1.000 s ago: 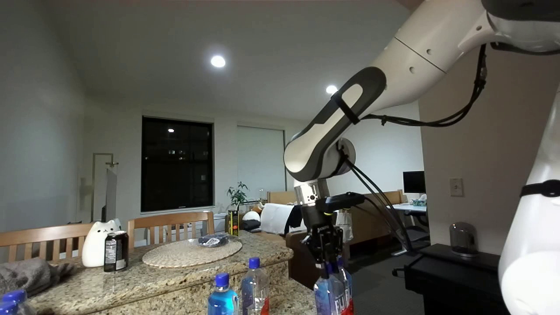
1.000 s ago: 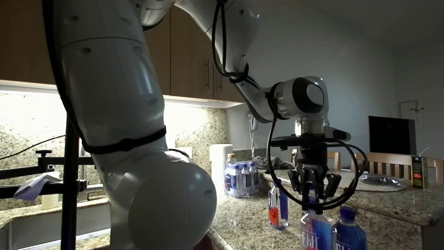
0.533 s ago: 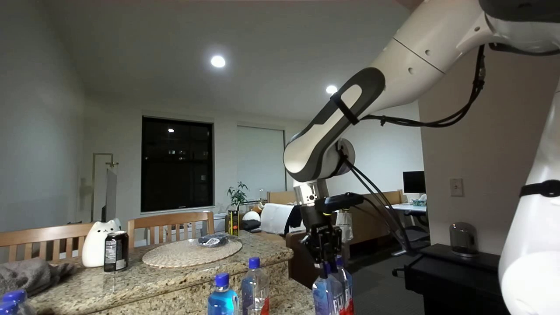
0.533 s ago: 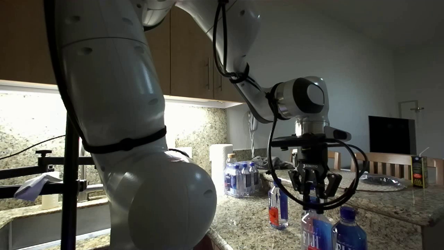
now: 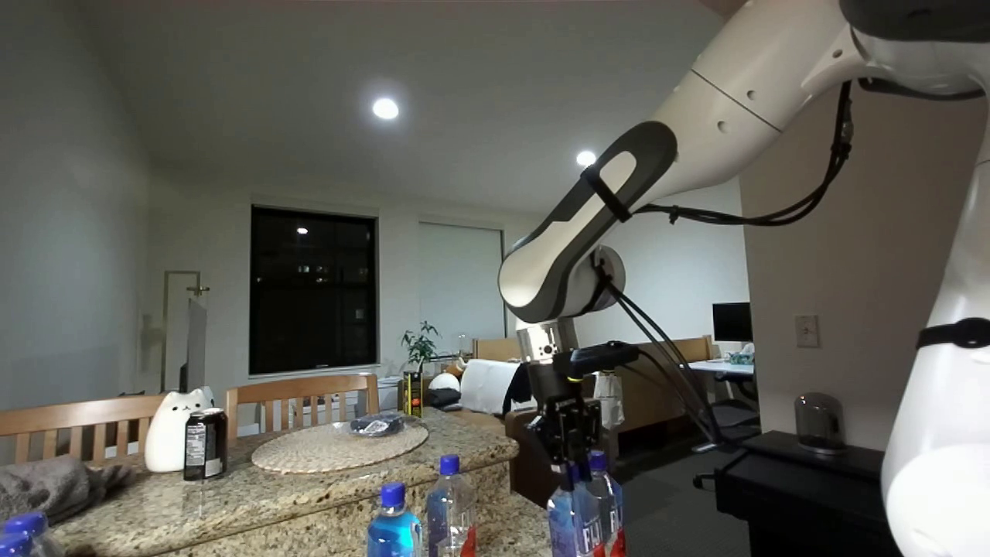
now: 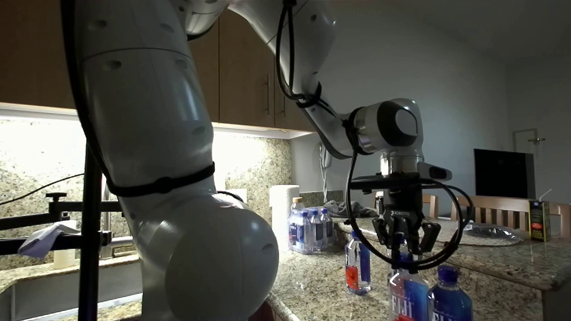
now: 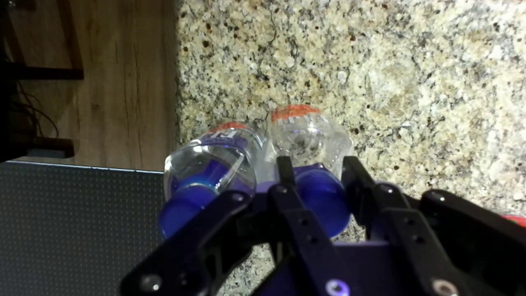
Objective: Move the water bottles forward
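- Wrist view: the Robotiq gripper [image 7: 318, 166] is clamped on the blue cap [image 7: 322, 201] of a clear FIJI water bottle [image 7: 302, 137], jaws on either side of it.
- Same view: a second water bottle [image 7: 226, 148] stands just beside the held one, between it and the edge of the granite countertop [image 7: 411, 74]; wood-grain floor [image 7: 123, 90] shows past that edge. Red patch [image 7: 517, 220] at right margin (too little visible to name).
- In an exterior view: gripper points down over the held bottle, whose base is cut off by the frame. A bright-blue bottle [image 5: 394, 538] and a clear bottle [image 5: 450, 510] with red low on it stand side by side, well apart from the gripper, near the raised granite ledge [image 5: 155, 507]. On that ledge: woven placemat [image 5: 298, 458], black can [image 5: 205, 445], white cat-shaped figure [image 5: 164, 433], gray towel [image 5: 50, 491].
- In an exterior view: held bottle looks upright, FIJI legible; a neighbouring bottle [image 6: 448, 298] is just beside it. Red-labelled FIJI bottle [image 6: 357, 272] stands apart from both; grouped bottles [image 6: 312, 232] sit farther back, near a paper towel roll [image 6: 282, 207].
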Available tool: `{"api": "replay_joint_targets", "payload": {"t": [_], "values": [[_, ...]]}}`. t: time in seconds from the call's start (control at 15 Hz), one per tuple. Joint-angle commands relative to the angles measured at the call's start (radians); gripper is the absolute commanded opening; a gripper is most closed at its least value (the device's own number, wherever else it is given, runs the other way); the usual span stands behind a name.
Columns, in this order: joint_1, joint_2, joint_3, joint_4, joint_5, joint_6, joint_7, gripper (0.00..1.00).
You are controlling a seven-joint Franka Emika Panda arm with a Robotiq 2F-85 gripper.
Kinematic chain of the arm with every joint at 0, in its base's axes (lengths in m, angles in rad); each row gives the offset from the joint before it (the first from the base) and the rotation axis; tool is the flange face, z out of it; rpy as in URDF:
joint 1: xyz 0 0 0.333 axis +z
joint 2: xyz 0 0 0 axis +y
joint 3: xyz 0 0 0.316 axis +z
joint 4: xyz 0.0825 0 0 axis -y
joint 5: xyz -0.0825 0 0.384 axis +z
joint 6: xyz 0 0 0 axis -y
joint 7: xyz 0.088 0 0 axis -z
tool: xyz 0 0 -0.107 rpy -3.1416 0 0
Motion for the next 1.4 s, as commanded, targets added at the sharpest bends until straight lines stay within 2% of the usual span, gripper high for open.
{"api": "replay_joint_targets", "payload": {"t": [0.0, 0.4, 0.53, 0.93, 1.33], "values": [[-0.007, 0.02, 0.003, 0.013, 0.007, 0.007, -0.028, 0.6], [-0.005, 0.022, 0.005, 0.015, 0.006, 0.008, -0.028, 0.97], [-0.002, 0.022, 0.008, 0.02, 0.006, 0.009, -0.028, 1.0], [0.017, 0.037, 0.033, 0.1, 0.011, 0.05, -0.02, 1.0], [0.048, 0.164, 0.042, 0.253, 0.028, 0.113, -0.092, 1.0]]}}
